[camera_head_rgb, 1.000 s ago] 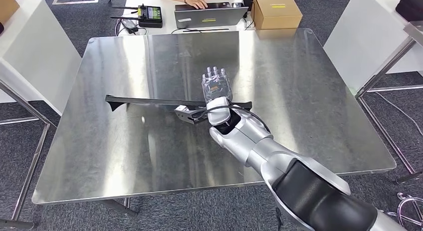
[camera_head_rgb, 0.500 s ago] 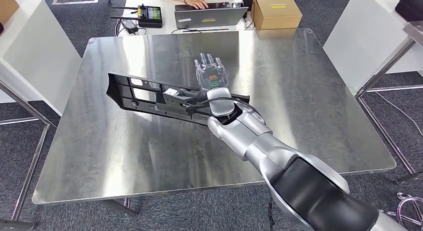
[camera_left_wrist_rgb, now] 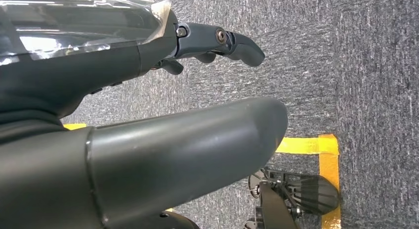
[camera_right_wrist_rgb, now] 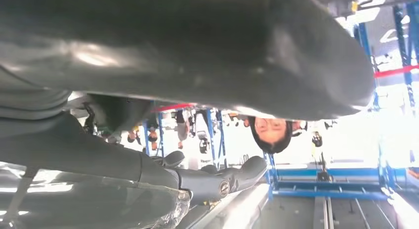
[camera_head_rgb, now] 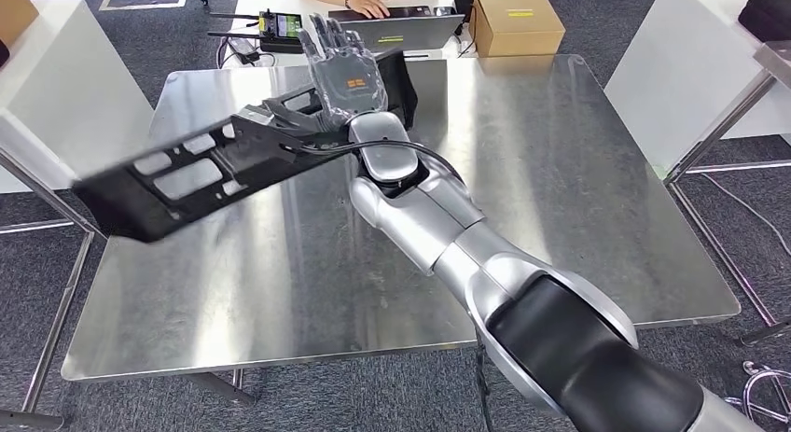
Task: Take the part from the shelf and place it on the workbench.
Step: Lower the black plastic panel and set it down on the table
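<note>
Nearest me in the head view, my silver right arm with its black upper shell (camera_head_rgb: 522, 329) rises from the lower right of the frame toward the upper middle. Its right hand (camera_head_rgb: 347, 73) grips the long black plastic part with cut-out windows (camera_head_rgb: 187, 175), fingers pointing up and away. The part is lifted above the shiny steel workbench (camera_head_rgb: 560, 171), tilted, its blurred wide end reaching to the left edge of the frame and its far end dark behind the hand near top centre. In the right wrist view the right hand (camera_right_wrist_rgb: 207, 182) has its dark fingers extended beneath its own broad black thumb.

In the left wrist view my left hand (camera_left_wrist_rgb: 217, 43) hangs over grey carpet (camera_left_wrist_rgb: 356, 66) marked with yellow tape (camera_left_wrist_rgb: 326, 150); its fingers are bent inward with nothing in them.

Beyond the workbench, at the top of the head view, sit a grey laptop (camera_head_rgb: 396, 26) with a person's hands (camera_head_rgb: 366, 1) on it, a black handheld controller with a green screen (camera_head_rgb: 280, 26) to its left and a brown cardboard box (camera_head_rgb: 516, 20) to its right. White tables (camera_head_rgb: 56, 87) flank both sides.
</note>
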Controlling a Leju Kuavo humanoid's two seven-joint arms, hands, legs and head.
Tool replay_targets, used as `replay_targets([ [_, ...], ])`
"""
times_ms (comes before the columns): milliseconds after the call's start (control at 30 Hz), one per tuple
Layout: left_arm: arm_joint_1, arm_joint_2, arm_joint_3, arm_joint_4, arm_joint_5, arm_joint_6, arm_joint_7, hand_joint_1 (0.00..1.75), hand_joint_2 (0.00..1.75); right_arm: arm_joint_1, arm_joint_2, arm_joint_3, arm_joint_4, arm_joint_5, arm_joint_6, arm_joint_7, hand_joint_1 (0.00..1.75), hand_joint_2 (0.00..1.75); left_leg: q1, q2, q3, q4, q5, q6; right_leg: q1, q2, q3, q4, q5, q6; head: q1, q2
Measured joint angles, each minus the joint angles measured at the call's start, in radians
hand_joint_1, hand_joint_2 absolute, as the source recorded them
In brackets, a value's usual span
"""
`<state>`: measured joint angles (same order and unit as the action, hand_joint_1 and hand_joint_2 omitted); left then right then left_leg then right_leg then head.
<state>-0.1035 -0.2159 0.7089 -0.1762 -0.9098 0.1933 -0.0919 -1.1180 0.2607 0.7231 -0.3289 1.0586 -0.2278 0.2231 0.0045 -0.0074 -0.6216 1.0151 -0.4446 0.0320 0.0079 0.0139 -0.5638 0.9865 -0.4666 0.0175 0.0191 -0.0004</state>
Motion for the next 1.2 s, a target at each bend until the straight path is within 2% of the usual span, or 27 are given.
replay_targets([
  [267,0.000,0.000,0.000,0.000,0.000,0.004,0.003,0.00,0.00,-0.011,0.011,-0.020,-0.011,0.006,0.002,-0.008,0.00,0.00,0.000,0.000,0.004,0.000,0.000,0.000,-0.001,0.000,0.004,0.000,0.000,0.000,0.000,0.000],
  [567,0.003,0.000,0.001,0.000,0.000,0.015,0.004,0.00,0.00,-0.008,0.016,-0.034,-0.005,0.034,0.060,0.029,0.00,0.00,0.000,0.000,0.006,0.000,0.000,0.000,0.000,0.000,0.005,0.000,0.000,0.000,0.000,0.000],
  [867,0.004,0.000,0.001,0.000,0.000,0.015,0.003,0.00,0.00,-0.007,0.016,-0.046,0.000,0.036,0.060,0.033,0.00,0.00,0.000,0.000,0.006,0.000,0.000,0.000,0.000,0.000,0.005,0.000,0.000,0.000,0.000,0.000],
  [967,0.003,0.000,0.001,0.000,0.000,0.015,0.009,0.00,0.00,-0.003,0.017,-0.056,-0.001,0.029,0.031,0.011,0.00,0.00,0.000,0.000,0.006,0.000,0.000,0.000,0.000,0.000,0.005,0.000,0.000,0.000,0.000,0.000],
  [1033,0.000,0.000,0.001,0.000,-0.001,0.010,0.030,0.00,0.00,0.006,0.020,-0.079,-0.009,-0.014,-0.026,-0.065,0.00,0.00,0.000,0.000,0.006,0.000,0.000,0.000,0.000,0.000,0.005,0.000,0.000,0.000,0.000,0.000],
  [1067,-0.004,0.000,0.001,0.000,-0.002,0.006,0.042,0.00,0.00,0.013,0.024,-0.102,-0.020,-0.064,-0.056,-0.138,0.00,0.00,0.000,0.000,0.006,0.000,0.000,0.000,0.000,0.000,0.006,0.000,0.000,0.000,0.000,0.000],
  [1133,-0.013,0.000,0.002,0.000,-0.004,-0.002,0.060,0.00,0.00,0.038,0.038,-0.172,-0.063,-0.225,-0.076,-0.345,0.00,0.00,0.000,0.000,0.006,0.000,0.000,0.000,0.000,0.000,0.006,0.000,0.000,0.000,0.000,0.000],
  [1200,-0.021,0.000,0.003,0.000,-0.005,-0.005,0.063,0.00,0.00,0.079,0.055,-0.255,-0.143,-0.435,-0.023,-0.558,0.00,0.00,0.000,0.000,0.006,0.000,0.000,0.000,0.000,0.000,0.006,0.000,0.000,0.000,0.000,0.000],
])
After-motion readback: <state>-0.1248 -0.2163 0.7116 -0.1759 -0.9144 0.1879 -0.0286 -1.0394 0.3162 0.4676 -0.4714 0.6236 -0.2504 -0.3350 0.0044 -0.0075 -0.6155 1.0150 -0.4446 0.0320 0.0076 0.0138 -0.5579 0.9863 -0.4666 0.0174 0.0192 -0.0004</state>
